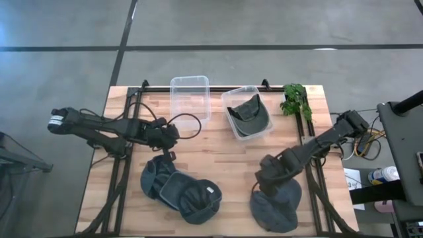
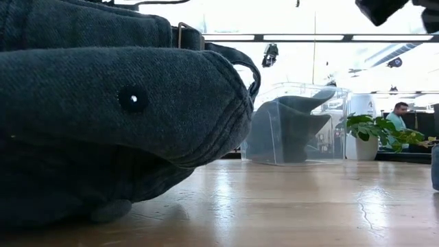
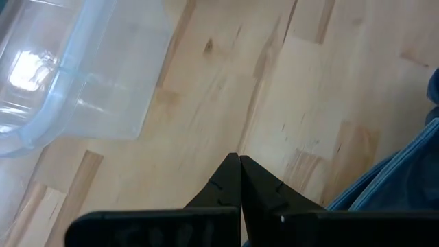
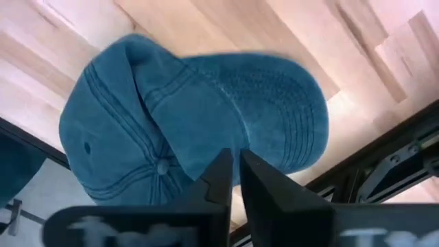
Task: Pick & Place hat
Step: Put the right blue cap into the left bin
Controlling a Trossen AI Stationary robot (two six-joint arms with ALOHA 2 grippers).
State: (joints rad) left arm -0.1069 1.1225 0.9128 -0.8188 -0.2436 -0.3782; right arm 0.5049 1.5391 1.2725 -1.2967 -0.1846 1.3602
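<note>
Right gripper (image 4: 233, 180) is poised above the blue hat (image 4: 199, 123), jaws barely parted. Fabric could be missed unless widened. Left gripper (image 3: 240, 180) is closed, empty.

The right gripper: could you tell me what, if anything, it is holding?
Nothing: the right gripper hovers with fingers slightly apart above the blue denim cap. The left gripper is shut and empty.

Two dark jointed arms, black looping cables, tapered black fingers (image 3: 230, 180).
</note>
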